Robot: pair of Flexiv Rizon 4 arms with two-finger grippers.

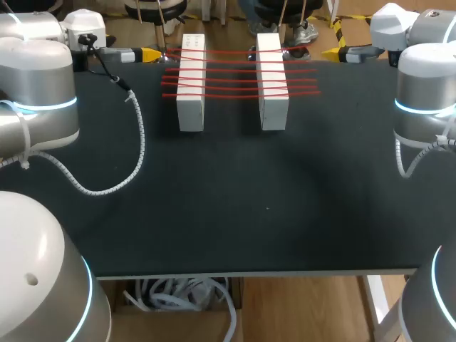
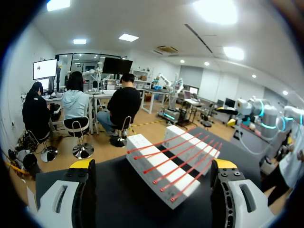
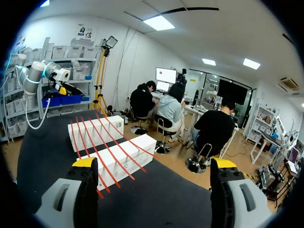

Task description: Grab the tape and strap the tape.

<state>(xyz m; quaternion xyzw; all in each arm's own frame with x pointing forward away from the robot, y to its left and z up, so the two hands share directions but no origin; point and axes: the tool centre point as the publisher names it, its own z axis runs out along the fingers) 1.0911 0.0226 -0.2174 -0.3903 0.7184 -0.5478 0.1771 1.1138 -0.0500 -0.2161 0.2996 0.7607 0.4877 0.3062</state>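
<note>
head view: red tape (image 1: 231, 70) strands span two white blocks (image 1: 191, 92) at far bench (image 1: 214, 214) edge | wrist views alone show finger spread: left hand (image 2: 152, 164) released | right hand (image 3: 154, 163) released

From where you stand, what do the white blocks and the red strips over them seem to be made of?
The white blocks look like cardboard boxes: flat faces, sharp edges, no shine. The red strips look like thin plastic or elastic tape: narrow, lying loose across the blocks.
</note>
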